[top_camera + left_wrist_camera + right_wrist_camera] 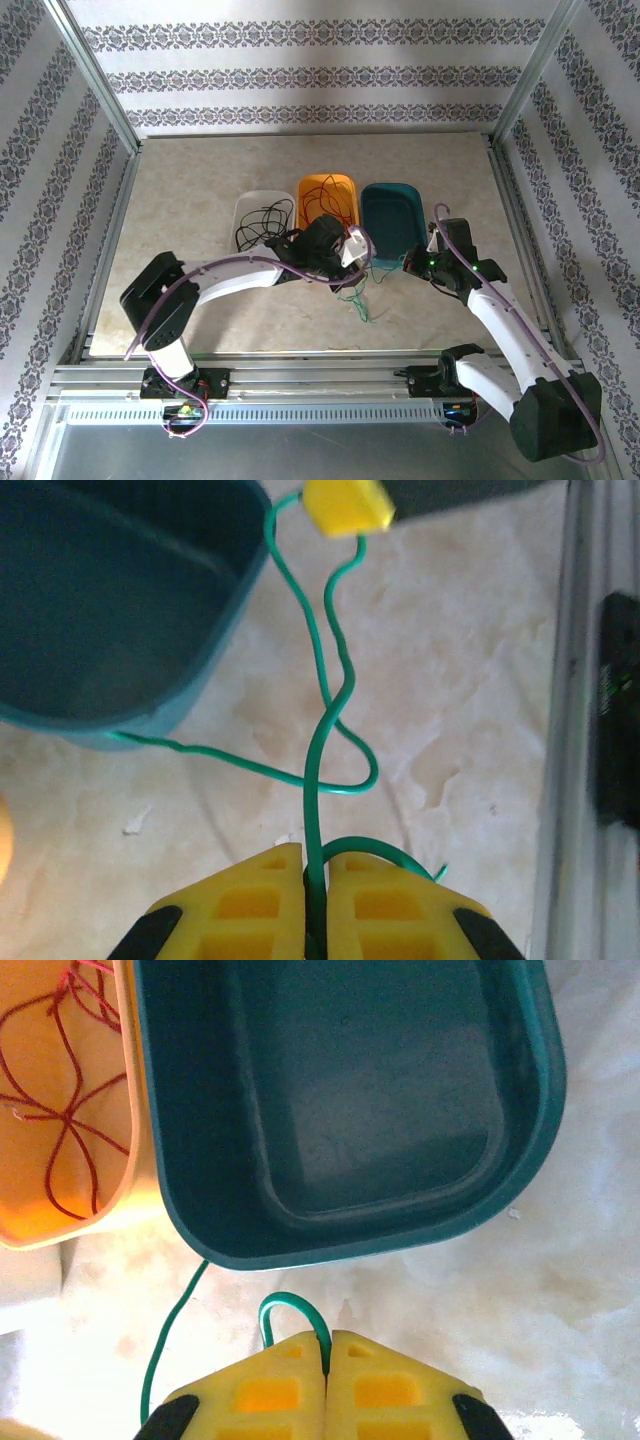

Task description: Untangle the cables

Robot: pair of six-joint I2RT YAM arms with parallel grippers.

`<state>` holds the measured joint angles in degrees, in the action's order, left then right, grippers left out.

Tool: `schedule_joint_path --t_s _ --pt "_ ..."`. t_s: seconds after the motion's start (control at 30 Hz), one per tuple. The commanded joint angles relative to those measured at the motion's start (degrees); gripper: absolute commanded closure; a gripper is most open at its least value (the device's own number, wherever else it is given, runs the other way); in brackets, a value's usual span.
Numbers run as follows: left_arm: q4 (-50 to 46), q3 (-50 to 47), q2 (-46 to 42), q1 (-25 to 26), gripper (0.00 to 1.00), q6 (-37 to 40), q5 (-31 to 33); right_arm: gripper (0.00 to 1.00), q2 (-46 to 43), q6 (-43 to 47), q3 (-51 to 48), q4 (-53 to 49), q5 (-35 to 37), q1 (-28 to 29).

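Pinching the green cable [318, 730] between its closed yellow fingers [250, 905], the left gripper [316, 900] holds one stretch of it over the table [460, 680], beside the teal tub [200, 685]. The right gripper [327, 1360] is clamped on another loop of the same cable at that tub's near rim. The red cable [70, 1140] lies in the orange tub [40, 1215] and the black cable [265, 222] in the white tub [243, 205].

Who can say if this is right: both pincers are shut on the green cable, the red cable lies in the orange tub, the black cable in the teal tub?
Wrong tub: the top view shows the black cable in the white tub; the teal tub is bare. Left pincer and right pincer are shut on the green cable; the red cable lies in the orange tub.
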<state>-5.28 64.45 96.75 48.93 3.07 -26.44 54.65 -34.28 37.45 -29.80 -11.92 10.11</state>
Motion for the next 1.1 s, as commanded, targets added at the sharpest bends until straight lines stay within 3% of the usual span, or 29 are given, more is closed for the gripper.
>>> schedule_joint_path --t_s 0.0,0.37,0.67,1.07 --pt "-0.5 -1.6 -3.4 -2.5 1.0 -2.2 -3.4 1.0 -1.6 -1.5 -1.3 -0.3 7.5 -1.5" --pt "4.8 -2.1 -8.1 -7.0 1.0 -8.5 -11.5 1.0 3.2 6.0 0.6 2.3 -11.7 -0.1" --pt "7.6 -1.6 -7.7 -8.0 1.0 -10.6 -12.4 1.0 9.5 10.2 4.8 2.5 -17.5 7.6" --pt "14.4 -2.3 -9.2 -9.3 1.0 -16.0 -14.3 1.0 15.4 12.4 8.1 2.9 -22.3 12.0"
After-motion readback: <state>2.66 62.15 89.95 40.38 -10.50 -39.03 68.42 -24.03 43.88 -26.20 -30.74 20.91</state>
